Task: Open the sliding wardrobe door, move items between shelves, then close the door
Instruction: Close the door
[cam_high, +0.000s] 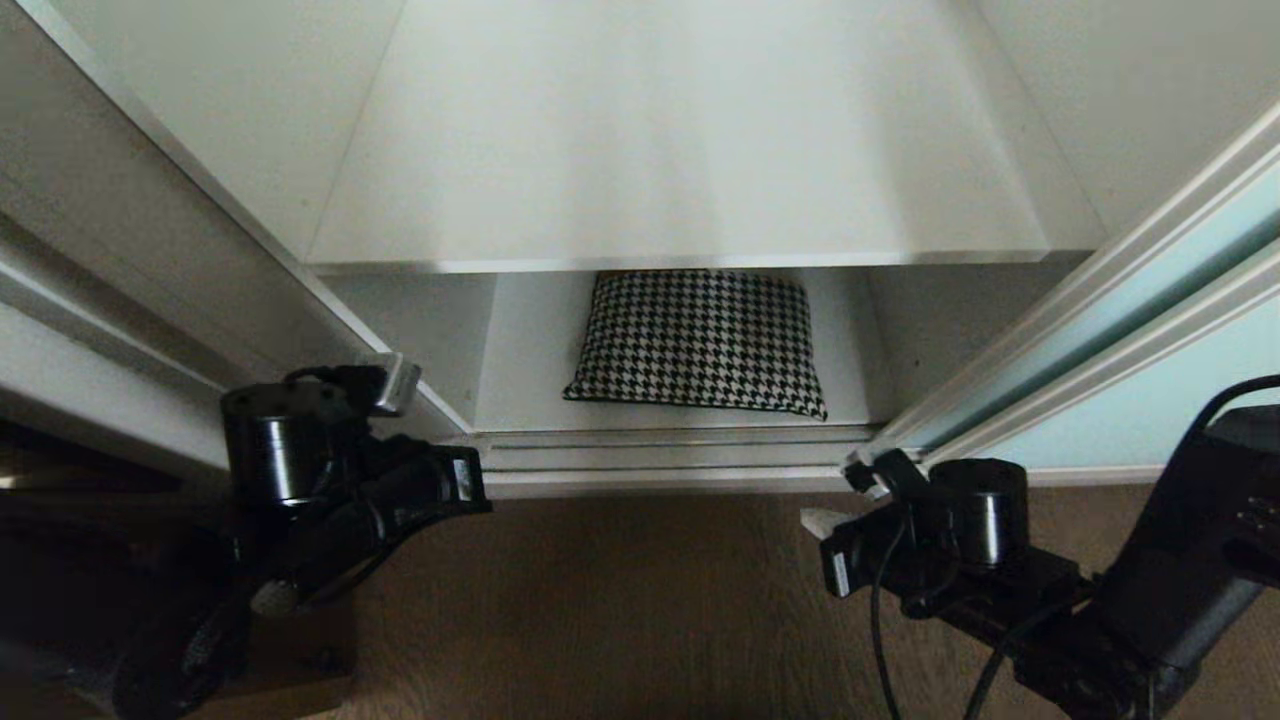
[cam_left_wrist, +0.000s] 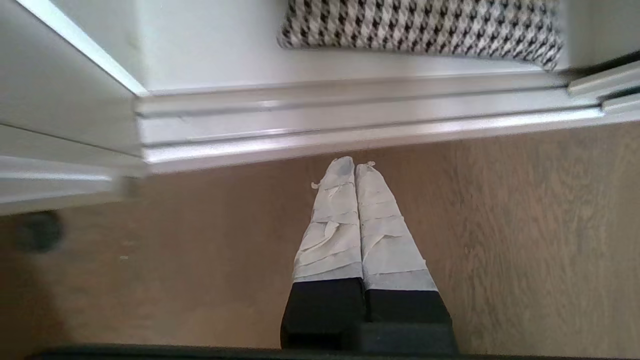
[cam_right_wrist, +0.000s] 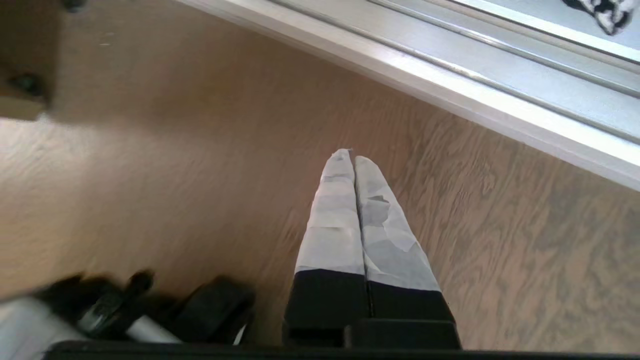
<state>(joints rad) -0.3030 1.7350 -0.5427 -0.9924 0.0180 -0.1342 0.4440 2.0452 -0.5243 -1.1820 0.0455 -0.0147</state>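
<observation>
Your houndstooth bundle lies flat on the lower shelf of the open wardrobe, set toward the front and roughly centred, while the upper shelf above it stands bare in what the head camera shows. The second, black-and-orange item is nowhere in view. The sliding door sits pushed off to the right, its pale aqua glass and silvery frame running down to the bottom track that fronts the compartment. Both arms hang low over the wooden floor, outside the wardrobe: your left gripper is near the track on the left side, fingers pressed together and holding nothing; your right gripper hovers over the floor short of the track on the door side, likewise closed and empty. Judging by the open door and the bundle resting alone on the lower board, you look to be either about to lift it to another shelf or finished moving and ready to close up; the frames do not settle which. A pickup would call for parting the fingers and reaching in under the upper board; closing would call for the right gripper to meet the door frame's edge.
</observation>
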